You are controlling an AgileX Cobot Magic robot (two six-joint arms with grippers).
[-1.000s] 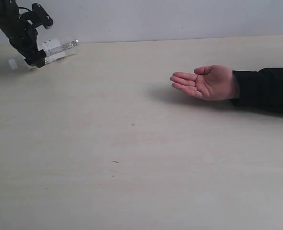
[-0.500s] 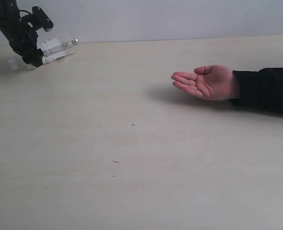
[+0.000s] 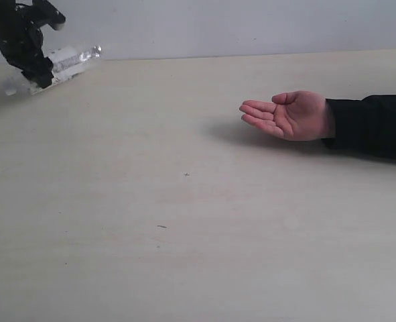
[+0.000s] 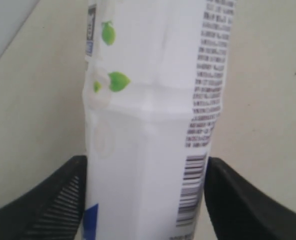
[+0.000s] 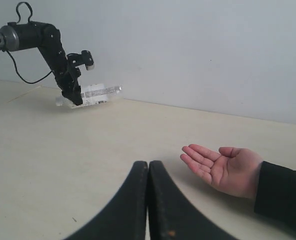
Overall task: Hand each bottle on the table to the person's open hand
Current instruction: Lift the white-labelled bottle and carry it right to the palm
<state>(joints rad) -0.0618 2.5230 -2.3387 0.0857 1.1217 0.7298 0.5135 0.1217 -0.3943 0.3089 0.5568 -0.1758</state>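
Note:
My left gripper is shut on a clear bottle with a white label, at the table's far left corner. The bottle hangs tilted a little above the tabletop. In the left wrist view the green-leaf and barcode label of the bottle fills the gap of the left gripper, both black pads pressing its sides. The person's open hand rests palm up at the right, black sleeve behind it. My right gripper is shut and empty, high over the table, short of the hand.
A pale grey wall runs along the table's far edge. The left arm with its black cable reaches in from the far left. The sleeved forearm lies along the right edge. Tiny dark specks mark the middle of the tabletop.
The left gripper's jaws narrowed onto the bottle, and the bottle has risen from the table, moving slightly up and to the left. The hand and the right gripper have stayed where they were.

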